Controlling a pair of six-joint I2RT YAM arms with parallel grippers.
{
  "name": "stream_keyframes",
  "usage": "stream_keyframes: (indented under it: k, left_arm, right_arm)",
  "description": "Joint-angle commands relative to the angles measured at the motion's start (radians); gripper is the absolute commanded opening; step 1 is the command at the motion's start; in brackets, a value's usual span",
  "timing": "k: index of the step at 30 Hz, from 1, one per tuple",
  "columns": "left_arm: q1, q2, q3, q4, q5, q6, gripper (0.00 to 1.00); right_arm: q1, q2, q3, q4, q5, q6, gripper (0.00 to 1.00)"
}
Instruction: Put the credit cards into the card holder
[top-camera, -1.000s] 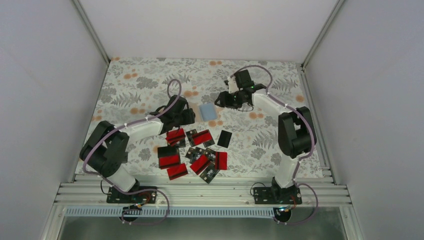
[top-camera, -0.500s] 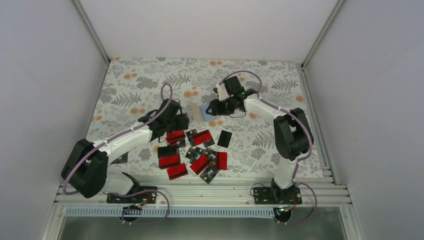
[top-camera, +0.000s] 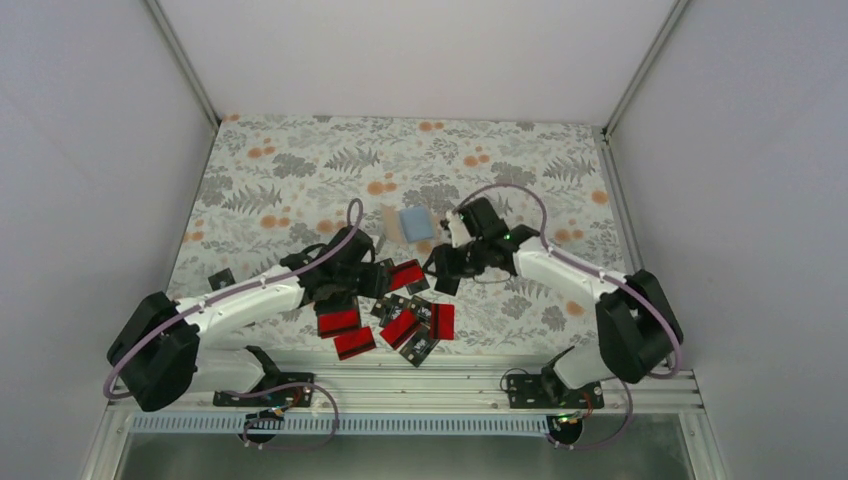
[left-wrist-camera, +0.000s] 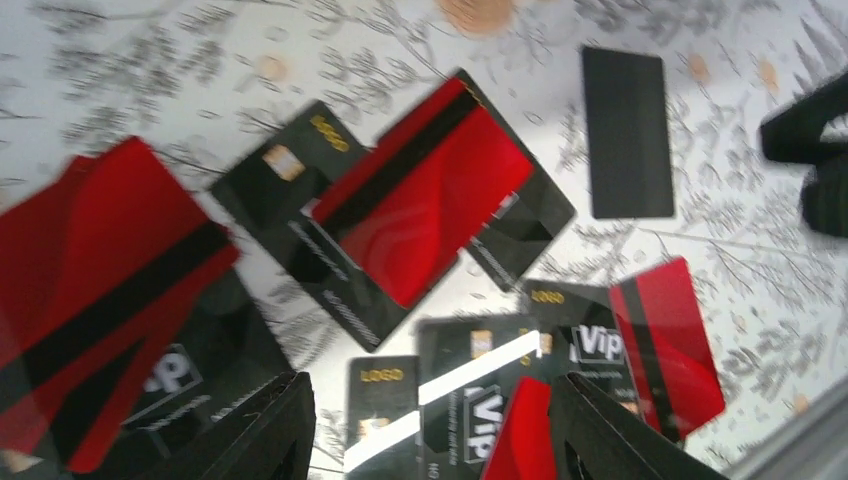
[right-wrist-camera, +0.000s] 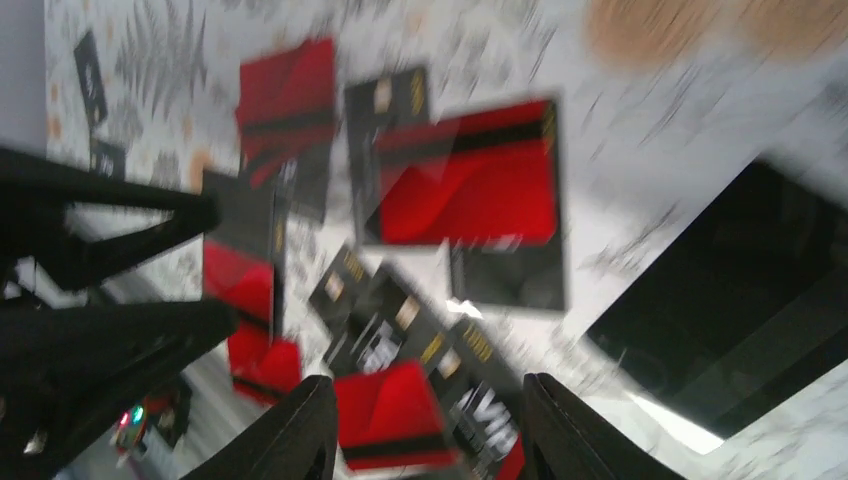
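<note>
The small tan-beige folding card holder (top-camera: 405, 221) lies open, pale blue-grey side up, on the floral-patterned tablecloth (top-camera: 270, 170); the cloth runs on past it to the far white wall. Nearer than the holder, the thin red-and-black credit cards (top-camera: 338, 321) lie overlapped in a loose heap; its near edge is close to the metal rail (top-camera: 400, 380) at the table's front. The left gripper (left-wrist-camera: 430, 400) hangs over the heap, near-left of the holder, fingers spread, grasping nothing; the right gripper (right-wrist-camera: 425, 390), near-right of the holder, is likewise spread and empty, beside a plain black card (left-wrist-camera: 627, 132) lying just apart from the heap's right edge.
</note>
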Motion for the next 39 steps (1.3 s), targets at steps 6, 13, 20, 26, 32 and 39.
stream_keyframes:
  k: [6,13,20,26,32,39]
  left_arm:
    - [-0.105,0.056,-0.033,0.107,0.134,0.035,0.56]
    - [-0.12,0.06,-0.061,0.123,0.146,0.035,0.54]
    - [-0.162,0.064,-0.086,0.127,0.214,0.061,0.46]
    - [-0.205,0.096,-0.09,0.162,0.262,0.059,0.41]
    - [-0.237,0.165,-0.087,0.212,0.285,0.051,0.36]
    - [-0.254,0.21,-0.099,0.231,0.285,0.044,0.32]
  right_arm:
    - [0.248,-0.281,-0.306,0.15,0.058,0.523,0.48]
    - [0.433,-0.432,-0.486,0.242,0.179,0.864,0.5]
    - [0.634,-0.356,-0.554,0.384,0.28,1.105,0.5]
    - [0.704,-0.307,-0.548,0.393,0.352,1.188,0.48]
    - [0.717,-0.283,-0.576,0.44,0.385,1.223,0.46]
    - [0.716,-0.27,-0.588,0.435,0.409,1.238,0.46]
